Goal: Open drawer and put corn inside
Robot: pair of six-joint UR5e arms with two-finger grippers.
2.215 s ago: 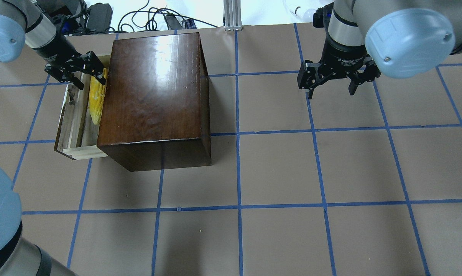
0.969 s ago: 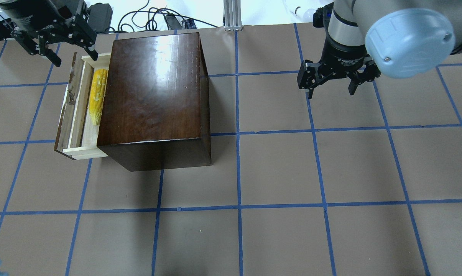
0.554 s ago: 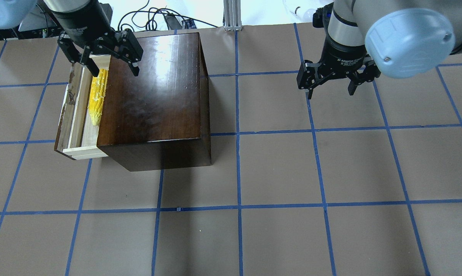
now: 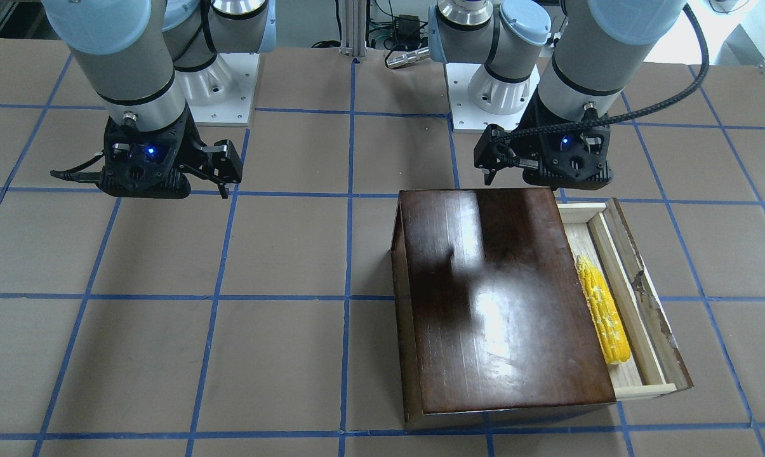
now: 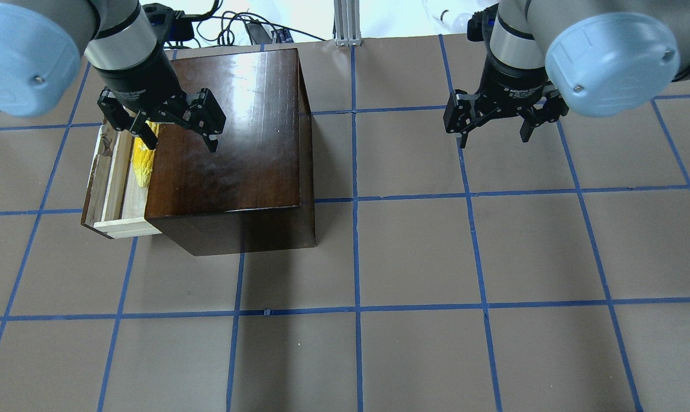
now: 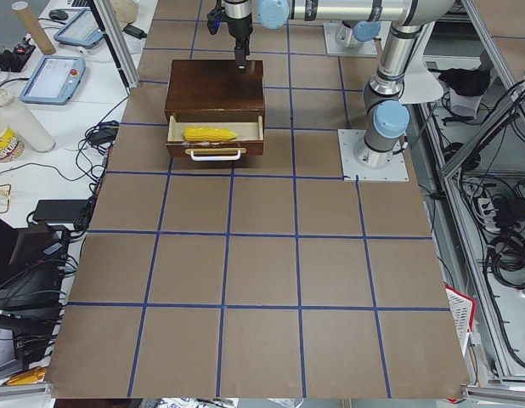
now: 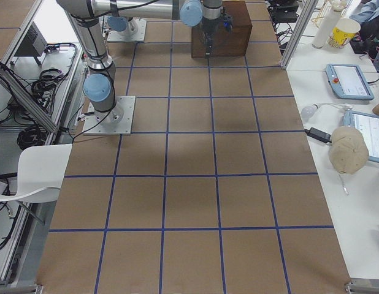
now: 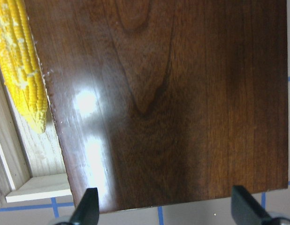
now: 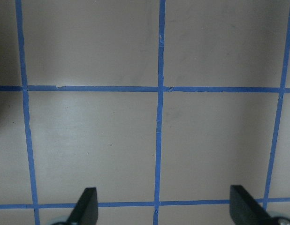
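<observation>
The glossy dark-brown box (image 5: pixel 230 131) stands on the table's left half. Its drawer (image 5: pixel 107 183) is pulled out to the left, pale wood inside. The yellow corn (image 5: pixel 141 163) lies lengthwise in the drawer against the box, also in the front view (image 4: pixel 603 311) and the left wrist view (image 8: pixel 23 65). My left gripper (image 5: pixel 180 143) is open and empty, hovering above the box's top near the drawer side. My right gripper (image 5: pixel 493 137) is open and empty above bare table to the right.
The brown table (image 5: pixel 413 257) carries a blue tape grid. Cables (image 5: pixel 230 28) and an aluminium post (image 5: pixel 347 23) sit past its far edge. The two arm bases (image 4: pixel 357 82) stand at the robot's side of the table.
My left gripper, open throughout, rose off the corn in the drawer, moved sideways, and now hovers over the box's top. The corn stays in the drawer. The right arm has not moved.
</observation>
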